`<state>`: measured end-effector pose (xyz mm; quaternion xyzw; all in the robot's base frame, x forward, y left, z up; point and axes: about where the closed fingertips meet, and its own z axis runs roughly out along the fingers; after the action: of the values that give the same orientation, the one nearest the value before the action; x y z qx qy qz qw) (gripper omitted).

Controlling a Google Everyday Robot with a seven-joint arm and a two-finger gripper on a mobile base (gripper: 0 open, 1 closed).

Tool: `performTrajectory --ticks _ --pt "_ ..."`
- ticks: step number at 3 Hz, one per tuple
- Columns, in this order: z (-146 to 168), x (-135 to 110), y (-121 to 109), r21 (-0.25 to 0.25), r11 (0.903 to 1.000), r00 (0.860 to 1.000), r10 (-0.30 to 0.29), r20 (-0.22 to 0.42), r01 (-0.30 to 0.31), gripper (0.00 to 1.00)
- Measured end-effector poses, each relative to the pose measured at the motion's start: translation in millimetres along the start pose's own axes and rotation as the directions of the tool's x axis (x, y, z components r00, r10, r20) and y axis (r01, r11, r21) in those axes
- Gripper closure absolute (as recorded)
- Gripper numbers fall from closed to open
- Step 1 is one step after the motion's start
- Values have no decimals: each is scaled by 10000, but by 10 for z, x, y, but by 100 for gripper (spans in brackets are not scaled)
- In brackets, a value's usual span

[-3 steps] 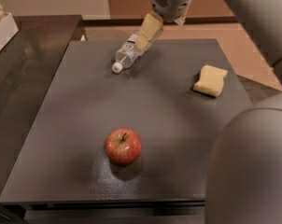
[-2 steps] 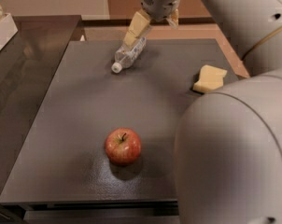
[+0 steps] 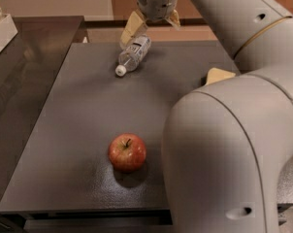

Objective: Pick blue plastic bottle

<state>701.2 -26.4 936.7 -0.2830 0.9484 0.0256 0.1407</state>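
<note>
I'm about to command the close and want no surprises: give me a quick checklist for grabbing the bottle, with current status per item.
1. Target: blue plastic bottle lies on its side on the table, cap toward the near left: ok.
2. Position: pincer sits over the bottle's base end: ok.
3. Opening: pincer open: ok.
4. Height: low enough to close on the bottle: cannot tell.
5. Clearance: apple and yellow block lie well apart from the bottle: ok.
</note>
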Motion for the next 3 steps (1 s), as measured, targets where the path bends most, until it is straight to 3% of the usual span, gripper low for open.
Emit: performTrajectory --ticks 1,2,3 --pt "134 -122 62 -52 9986 9984 517 -206 -518 0" --pt "304 -257 105 139 9887 9876 1497 -462 -1492 0" --pt "462 -359 120 464 9598 9579 2796 -648 -2770 0"
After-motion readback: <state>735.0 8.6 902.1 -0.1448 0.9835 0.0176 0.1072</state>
